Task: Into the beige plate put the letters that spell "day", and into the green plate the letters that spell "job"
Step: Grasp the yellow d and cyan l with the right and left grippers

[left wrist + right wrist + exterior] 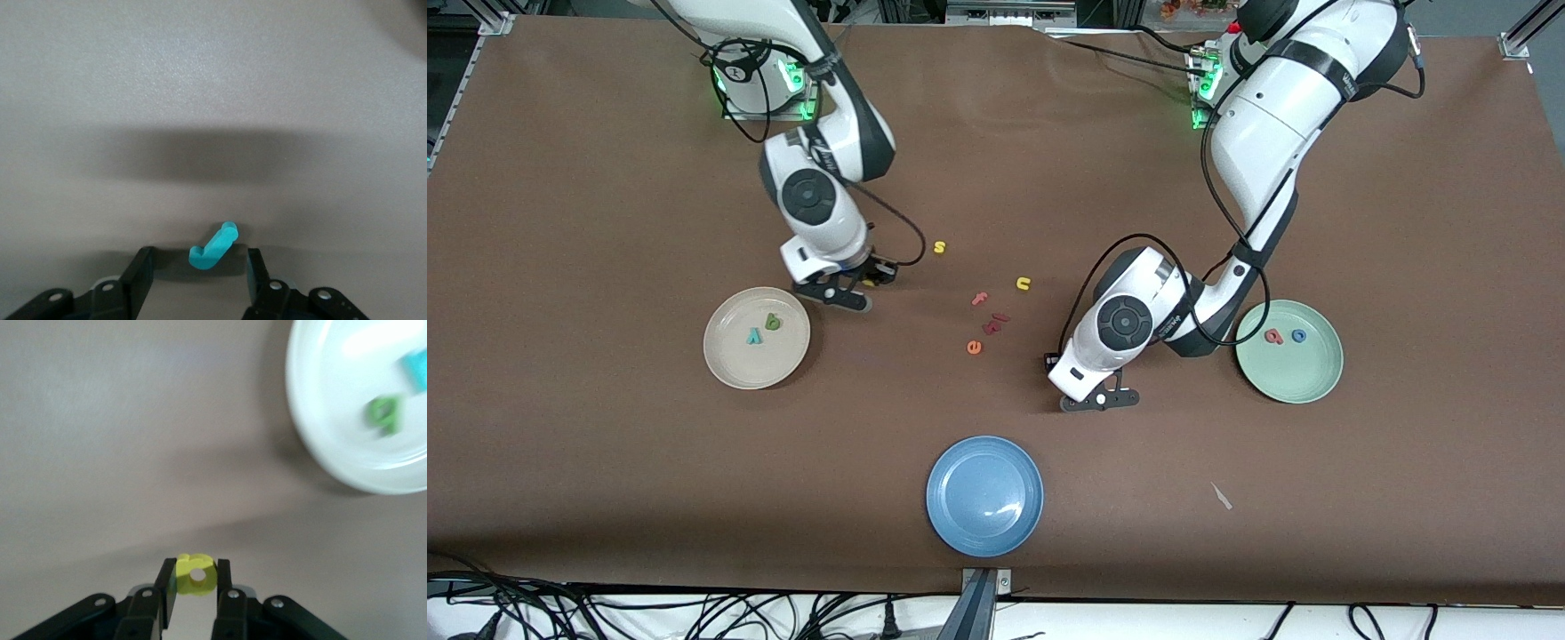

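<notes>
Clamping the yellow a between its fingers, the right gripper sits just beside the beige plate, on the side toward mid-table, so the step in hand on this side looks like the last of "day": the green d and the teal y already lie in that plate, side by side. What comes next there is probably a short carry over the rim and a release above a bare part of the plate. The left gripper is low over the table between the loose letters and the green plate, its fingers part-spread on either side of the teal j; from the wrist view they seem not to touch it yet, so I judge the grasp unfinished. It calls for closing on the j squarely, since the piece lies slantwise between the fingers, then a lift across to the green plate, where the red b and the blue o lie just beside each other. By count: three plates, beige, green and a blue plate nearest the front camera holding nothing; two letters in each task plate; one letter at each gripper; and loose mid-table a yellow s, a yellow u, an orange e and a few reddish letters too small to read.
</notes>
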### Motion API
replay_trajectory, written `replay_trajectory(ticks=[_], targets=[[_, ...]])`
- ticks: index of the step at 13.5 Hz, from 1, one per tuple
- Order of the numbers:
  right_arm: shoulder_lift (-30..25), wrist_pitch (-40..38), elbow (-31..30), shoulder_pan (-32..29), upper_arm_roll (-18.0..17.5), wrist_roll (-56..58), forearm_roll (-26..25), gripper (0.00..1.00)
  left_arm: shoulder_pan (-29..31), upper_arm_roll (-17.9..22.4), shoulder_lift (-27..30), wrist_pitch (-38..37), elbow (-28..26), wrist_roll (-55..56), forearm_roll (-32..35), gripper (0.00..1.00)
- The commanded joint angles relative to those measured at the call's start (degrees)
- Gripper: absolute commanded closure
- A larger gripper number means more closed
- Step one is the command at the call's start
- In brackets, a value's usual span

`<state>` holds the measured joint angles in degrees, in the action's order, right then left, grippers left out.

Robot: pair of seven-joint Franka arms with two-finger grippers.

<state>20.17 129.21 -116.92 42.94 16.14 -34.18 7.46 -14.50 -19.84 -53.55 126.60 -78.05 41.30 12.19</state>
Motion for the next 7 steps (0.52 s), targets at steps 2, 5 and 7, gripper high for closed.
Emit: replay_trajectory(ticks=[2,5,7], targets=[[-1.3,-4.5,1.9,0.1,9.8,19.4,-1.0,0.94,-0.6,0.6,-0.9,-0.1,1.9,-1.8,1.2,0.61],[0.8,-3.4,1.3,-2.1,13.3,28.9,-0.3,0.94,-0.7,1.1,-0.9,-0.1,2.1,-1.9,1.2,0.61],[3.0,-1.7,0.6,-4.4,13.3,32.5,0.1,0.94,-0.7,1.3,-0.9,0.4,2.2,-1.8,1.2,0.61]])
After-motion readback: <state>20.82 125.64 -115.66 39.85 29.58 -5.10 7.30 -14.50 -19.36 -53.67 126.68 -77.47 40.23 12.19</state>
